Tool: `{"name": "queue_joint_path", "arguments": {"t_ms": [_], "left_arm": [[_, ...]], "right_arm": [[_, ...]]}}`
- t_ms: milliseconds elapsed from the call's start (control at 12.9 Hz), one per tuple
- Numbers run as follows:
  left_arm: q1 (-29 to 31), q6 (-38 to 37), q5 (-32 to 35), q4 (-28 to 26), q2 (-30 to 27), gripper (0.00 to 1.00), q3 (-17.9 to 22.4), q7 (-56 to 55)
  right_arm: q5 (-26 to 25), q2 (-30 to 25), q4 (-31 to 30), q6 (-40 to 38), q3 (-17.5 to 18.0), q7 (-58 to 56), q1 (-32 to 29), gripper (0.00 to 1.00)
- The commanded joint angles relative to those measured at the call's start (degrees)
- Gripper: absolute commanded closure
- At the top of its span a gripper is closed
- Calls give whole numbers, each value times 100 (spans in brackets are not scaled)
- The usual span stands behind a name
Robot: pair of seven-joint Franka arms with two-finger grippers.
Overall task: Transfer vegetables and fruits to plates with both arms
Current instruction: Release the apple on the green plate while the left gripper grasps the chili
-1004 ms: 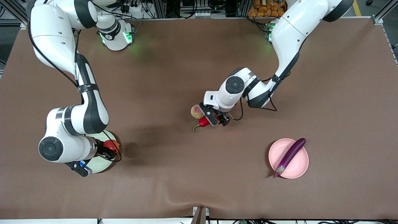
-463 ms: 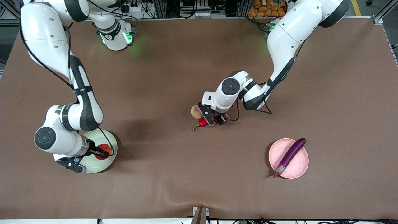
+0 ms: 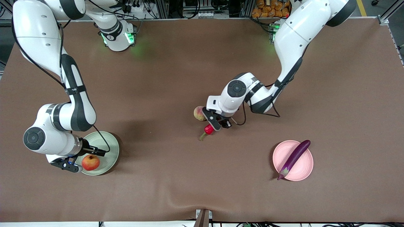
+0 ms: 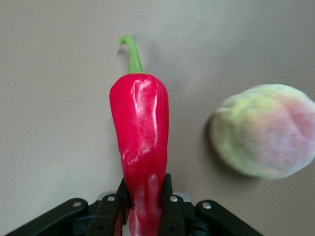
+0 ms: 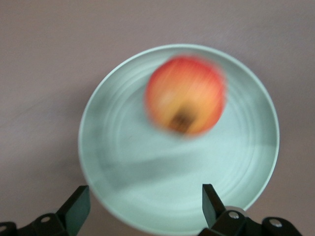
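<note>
Brown tabletop point(image 3: 176, 176): beside the peach point(image 3: 199, 113), left gripper point(image 3: 217, 124) clenches the chili pepper point(image 4: 140, 147) for carrying, while right gripper point(image 5: 142, 209) gapes, red fruit point(image 3: 91, 162) resting on the green plate point(image 3: 110, 140).

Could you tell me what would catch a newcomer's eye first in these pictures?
Probably the shiny red chili pepper, pinched by its tip in the left tool near the table's middle, with the peach beside it on the cloth. Next, the purple eggplant lying across the pink plate toward the left arm's end. Last, the red fruit sits on the green plate, with the right tool open above it.
</note>
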Motion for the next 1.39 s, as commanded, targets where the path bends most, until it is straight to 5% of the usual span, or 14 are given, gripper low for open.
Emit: {"name": "queue_joint_path", "arguments": {"t_ms": [0, 309, 618, 849, 1313], "left_arm": [[477, -1072, -272, -111, -1027, 100, -49, -142], [1733, -1682, -582, 92, -1354, 100, -58, 113], [2683, -1682, -750, -22, -1249, 100, -22, 16], [2879, -1682, -688, -40, -1047, 100, -5, 60], [2800, -1375, -206, 22, -757, 100, -5, 498]], "right_arm": [[522, -459, -247, -431, 201, 923, 255, 0], [1427, -468, -203, -556, 377, 3330, 1264, 0], [1535, -424, -176, -250, 395, 5335, 2670, 0], [1377, -249, -194, 295, 351, 6559, 3690, 0], [131, 349, -194, 1210, 360, 6764, 4026, 0]]}}
